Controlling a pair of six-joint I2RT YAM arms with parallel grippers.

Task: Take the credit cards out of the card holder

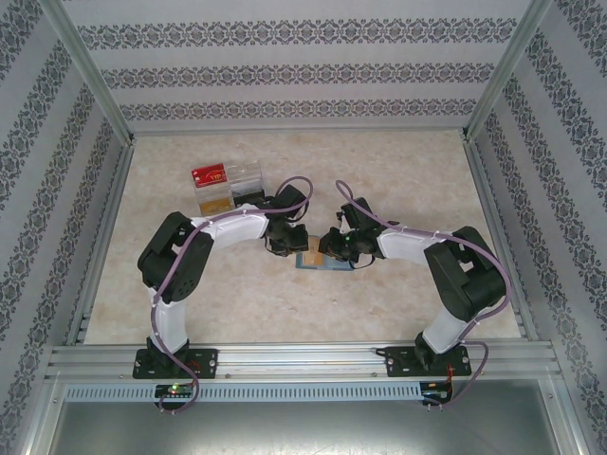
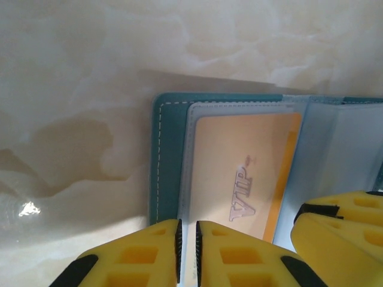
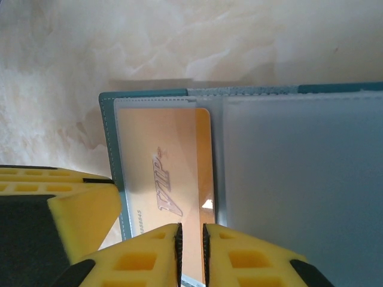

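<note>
I see the card holder (image 1: 313,262) lying open mid-table (image 1: 398,171), on marbled beige, with patterned walls (image 1: 303,66) around. Left gripper (image 2: 188,230) is closing over its sleeve edge; right gripper (image 3: 191,233) hovers over the gold credit card's edge. Both sets of jaws are nearly closed.

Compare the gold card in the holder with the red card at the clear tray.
Colour: the gold card is tan-orange; the red card is red with white lettering. Place: the gold card sits sleeved in the card holder; the red card rests at the clear tray, farther back. Both are flat rectangles.
</note>
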